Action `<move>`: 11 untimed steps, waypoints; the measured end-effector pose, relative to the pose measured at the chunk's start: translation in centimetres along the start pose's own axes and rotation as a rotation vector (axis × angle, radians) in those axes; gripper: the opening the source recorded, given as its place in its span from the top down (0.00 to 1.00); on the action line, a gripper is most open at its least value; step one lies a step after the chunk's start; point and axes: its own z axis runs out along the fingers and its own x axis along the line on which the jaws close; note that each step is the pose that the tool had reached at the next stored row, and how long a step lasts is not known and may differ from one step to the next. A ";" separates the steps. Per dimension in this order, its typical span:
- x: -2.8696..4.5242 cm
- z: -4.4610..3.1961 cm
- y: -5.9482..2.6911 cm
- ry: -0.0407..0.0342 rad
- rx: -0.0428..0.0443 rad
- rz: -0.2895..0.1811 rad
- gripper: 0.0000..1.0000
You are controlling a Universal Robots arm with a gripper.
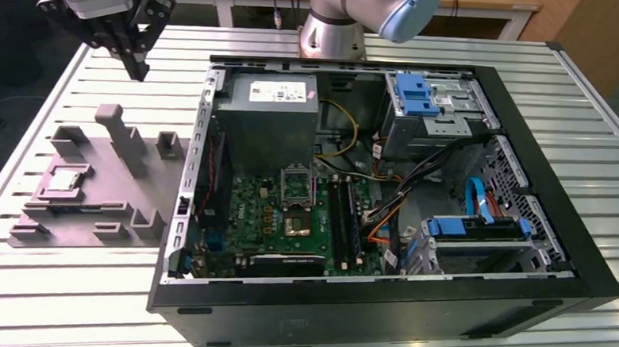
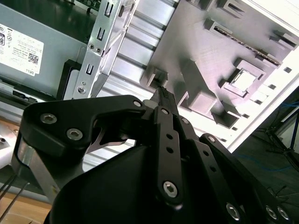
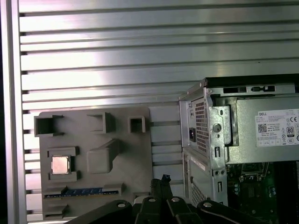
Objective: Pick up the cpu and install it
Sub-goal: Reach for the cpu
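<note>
Hand [image 1: 137, 69]: black fingers pressed together, pinching nothing. It hangs in the air over the slatted worktop [image 1: 70, 304] at the exterior view's upper left, touching nothing. Its tips also appear in the first wrist view [image 3: 163, 180] and the second wrist view [image 2: 163, 93].
Cpu [image 1: 65, 180]: lies flat, silvery top up, in a square recess of the grey fixture plate [image 1: 85, 209], well apart from the hand; it is seen in both wrist views [image 3: 60, 164] [image 2: 244, 80].
Fixture plate: sits on the worktop just beside the computer case [image 1: 388, 305], on the exterior view's left.
In the way: a tall slanted grey post [image 1: 123, 136] and smaller blocks stand on the plate, between the cpu and the case wall.
Socket [image 1: 296, 183]: metal-framed, on the green motherboard inside the open case.
Nearby in the case: grey power supply [image 1: 275, 116], blue drive brackets [image 1: 417, 94], loose cables.
</note>
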 end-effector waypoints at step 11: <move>0.30 0.05 -0.03 0.0001 0.0000 0.000 0.89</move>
